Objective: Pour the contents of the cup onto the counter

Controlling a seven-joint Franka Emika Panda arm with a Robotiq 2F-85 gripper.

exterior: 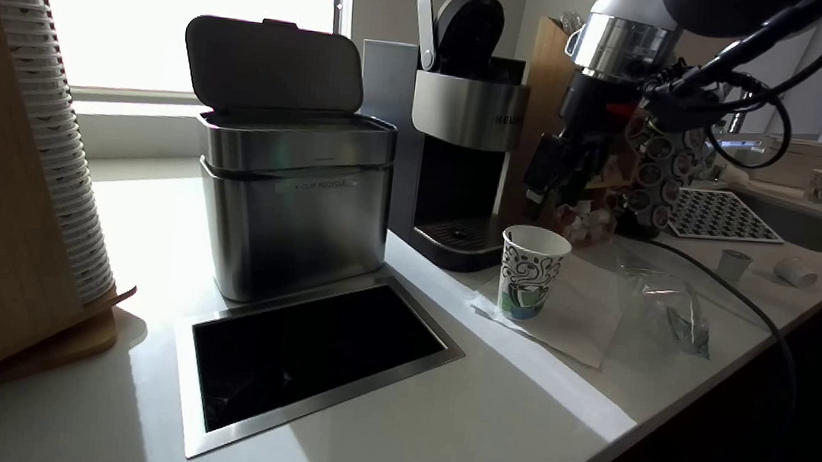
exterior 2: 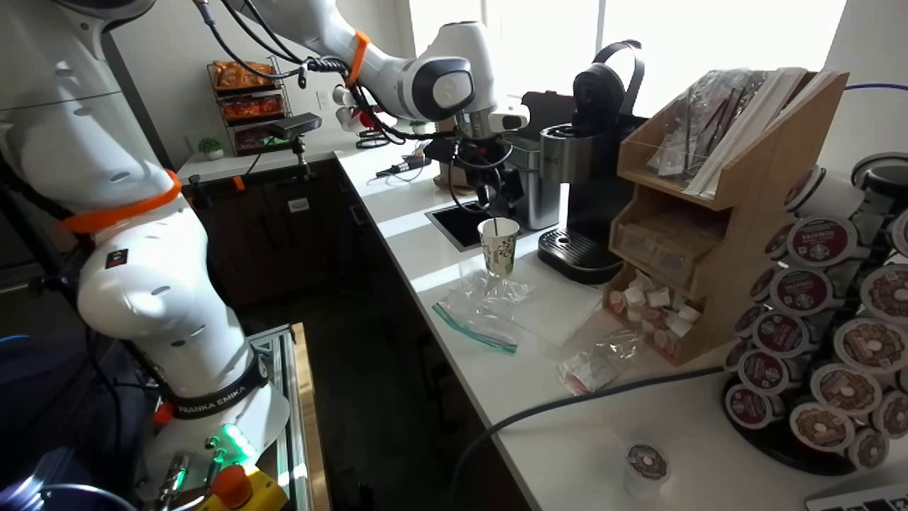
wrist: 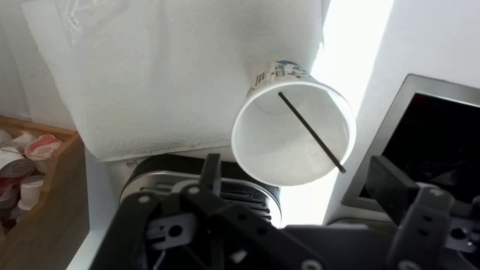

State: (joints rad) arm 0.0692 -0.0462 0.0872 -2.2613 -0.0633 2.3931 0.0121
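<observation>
The white paper cup (exterior: 528, 282) with green and black print stands upright on a paper towel on the white counter (exterior: 438, 434). It also shows in an exterior view (exterior 2: 499, 257) and in the wrist view (wrist: 273, 150). A thin dark stick (wrist: 313, 134) leans inside it, its end past the rim. The rest of the cup's inside looks white in the wrist view. My gripper (wrist: 295, 168) is open, with fingers wide apart and nothing between them. In both exterior views the gripper (exterior: 544, 198) is above the cup, apart from it.
The metal-framed cut-out (exterior: 456, 354) lies beside the cup. A steel bin (exterior: 300, 221) with raised lid and a coffee maker (exterior: 469, 113) stand behind. A wooden organizer (exterior 2: 773, 163), pod rack (exterior 2: 801, 291), plastic bags (exterior 2: 486, 312) and a cable (exterior 2: 603, 394) are nearby.
</observation>
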